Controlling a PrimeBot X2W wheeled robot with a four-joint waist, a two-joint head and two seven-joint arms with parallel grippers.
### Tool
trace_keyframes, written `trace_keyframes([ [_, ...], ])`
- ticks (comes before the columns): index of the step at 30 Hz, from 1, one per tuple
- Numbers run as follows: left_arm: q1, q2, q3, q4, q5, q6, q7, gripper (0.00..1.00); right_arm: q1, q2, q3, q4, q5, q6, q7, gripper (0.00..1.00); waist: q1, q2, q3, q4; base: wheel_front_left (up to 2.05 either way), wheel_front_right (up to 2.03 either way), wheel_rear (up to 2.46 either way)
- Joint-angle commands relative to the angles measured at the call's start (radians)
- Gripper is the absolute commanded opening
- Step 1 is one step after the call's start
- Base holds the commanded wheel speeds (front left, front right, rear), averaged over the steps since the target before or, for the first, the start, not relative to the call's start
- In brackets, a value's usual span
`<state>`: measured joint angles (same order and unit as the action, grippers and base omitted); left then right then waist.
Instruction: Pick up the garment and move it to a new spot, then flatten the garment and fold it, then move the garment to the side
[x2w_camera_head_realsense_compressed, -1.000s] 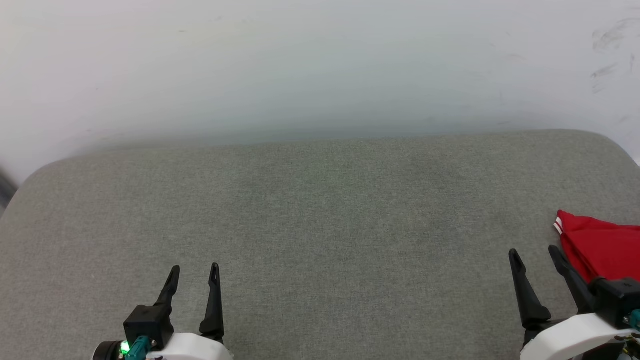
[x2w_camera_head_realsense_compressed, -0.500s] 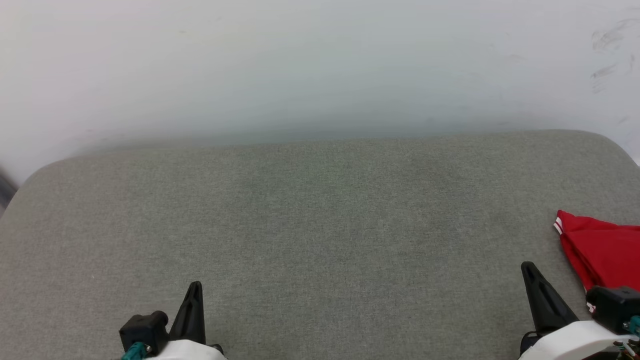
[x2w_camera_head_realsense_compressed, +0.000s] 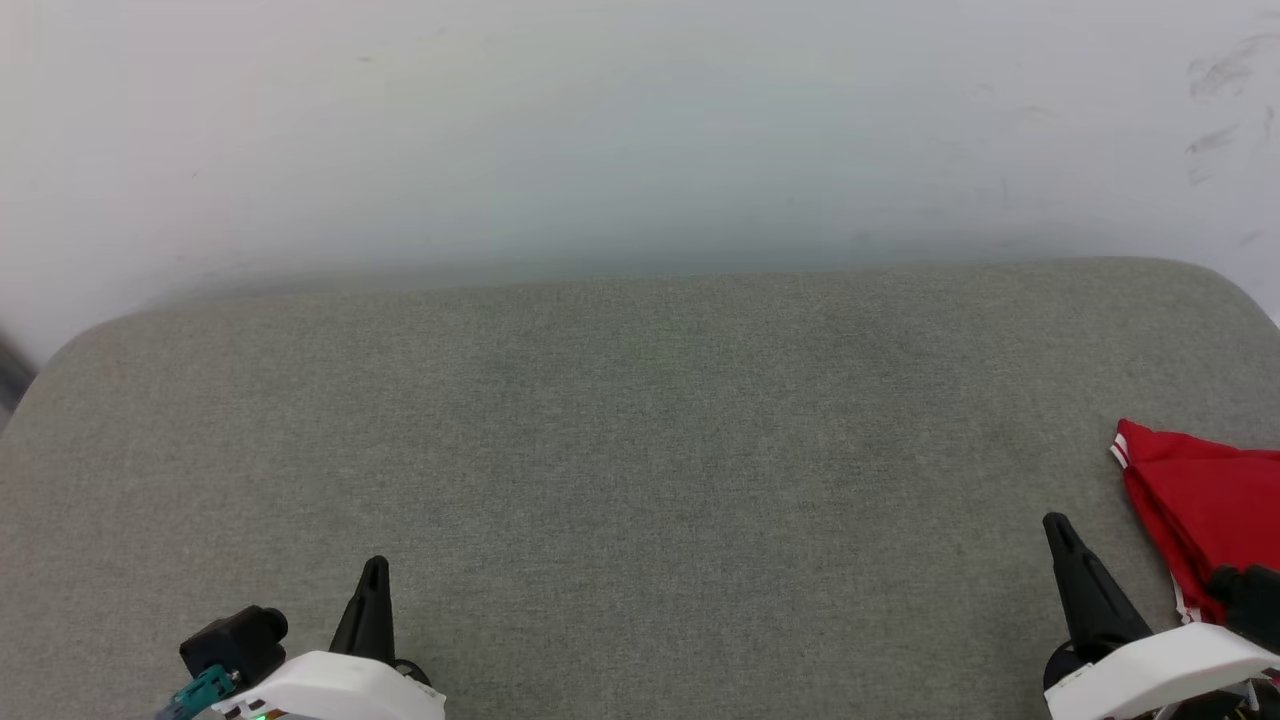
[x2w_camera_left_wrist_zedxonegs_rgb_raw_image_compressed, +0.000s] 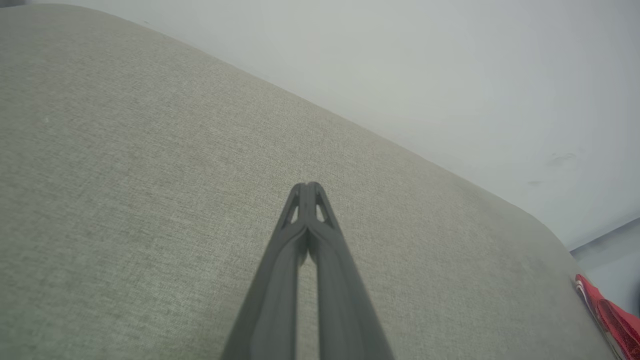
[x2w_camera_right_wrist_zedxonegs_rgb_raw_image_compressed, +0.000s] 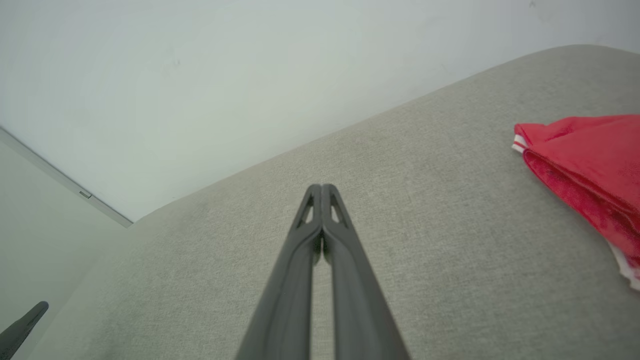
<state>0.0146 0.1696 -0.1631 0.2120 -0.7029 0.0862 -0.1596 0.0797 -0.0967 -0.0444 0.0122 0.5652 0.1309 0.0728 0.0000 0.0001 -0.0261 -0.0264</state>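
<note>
We see the left end effector (x2w_camera_head_realsense_compressed: 374, 572) low at the near left of the head view, its two dark fingers pressed together into one point with nothing between them. Its own wrist view shows the same: the left end effector (x2w_camera_left_wrist_zedxonegs_rgb_raw_image_compressed: 308, 186) tapers to a sealed tip above bare grey cloth. The right end effector (x2w_camera_head_realsense_compressed: 1056, 527) sits low at the near right, likewise pressed together and empty, and in its wrist view the right end effector (x2w_camera_right_wrist_zedxonegs_rgb_raw_image_compressed: 321, 188) has its tips meeting over the same weave.

Both hang over a padded, grey fabric-covered worktop (x2w_camera_head_realsense_compressed: 640, 420) with rounded far corners. The garment (x2w_camera_head_realsense_compressed: 1205, 495) lies at the worktop's right edge, cut off by the picture's border. It is a red folded bundle with red-and-white striped trim at its far left corner. It is near the right fingers, on their right and not touching them. We find the garment (x2w_camera_right_wrist_zedxonegs_rgb_raw_image_compressed: 582, 150) again at the right of the right wrist view, and a sliver of the garment (x2w_camera_left_wrist_zedxonegs_rgb_raw_image_compressed: 614, 317) in the left wrist view's lower right corner. A pale, faintly scuffed wall (x2w_camera_head_realsense_compressed: 640, 130) rises behind the worktop.
</note>
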Motion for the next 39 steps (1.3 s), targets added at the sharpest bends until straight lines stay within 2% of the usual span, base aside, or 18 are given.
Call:
trace_keyframes([
  [1, -0.030, -0.003, 0.016, -0.010, -0.038, -0.011, 0.009, 0.00, -0.035, 0.000, -0.006, -0.002, 0.044, 0.000, 0.005, 0.00, 0.0000, -0.0001, 0.000, 0.000, 0.00, 0.00, 0.00],
  [39, -0.078, -0.056, 0.138, 0.008, -0.456, -0.111, 0.133, 0.00, -0.114, 0.023, -0.037, 0.109, 0.521, 0.000, 0.023, 0.00, 0.0000, -0.0001, 0.011, 0.010, 0.00, 0.00, 0.00],
])
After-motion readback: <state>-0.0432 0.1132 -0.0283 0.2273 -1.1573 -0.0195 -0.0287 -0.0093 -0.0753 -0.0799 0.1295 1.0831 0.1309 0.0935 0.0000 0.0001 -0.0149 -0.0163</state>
